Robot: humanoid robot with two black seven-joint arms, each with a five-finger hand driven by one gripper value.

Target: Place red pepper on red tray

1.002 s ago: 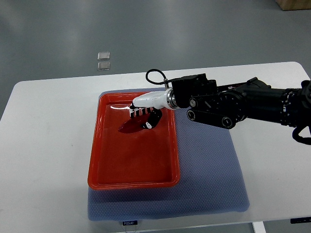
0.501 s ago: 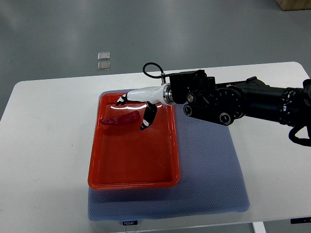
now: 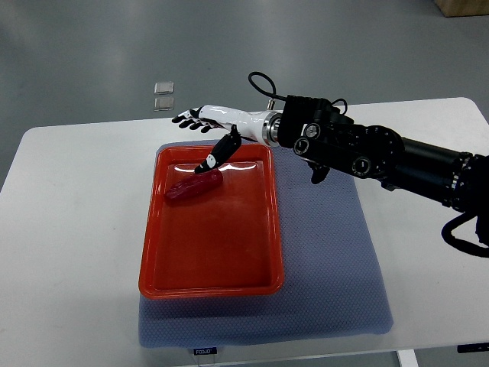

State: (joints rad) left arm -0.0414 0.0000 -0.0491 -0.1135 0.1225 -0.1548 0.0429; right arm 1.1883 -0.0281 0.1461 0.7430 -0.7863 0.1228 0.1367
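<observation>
A dark red pepper lies inside the red tray, in its far left part. My right hand hovers above the tray's far edge, its arm coming in from the right. Its fingers are spread and hold nothing. The thumb points down toward the pepper's right end but stands apart from it. The left arm does not show.
The tray sits on a blue-grey mat on a white table. Two small clear squares lie on the grey floor beyond the table's far edge.
My right hand let go of the pepper, opened and rose back toward the far edge. The pepper now lies free in the tray, a little left of where it was held.
</observation>
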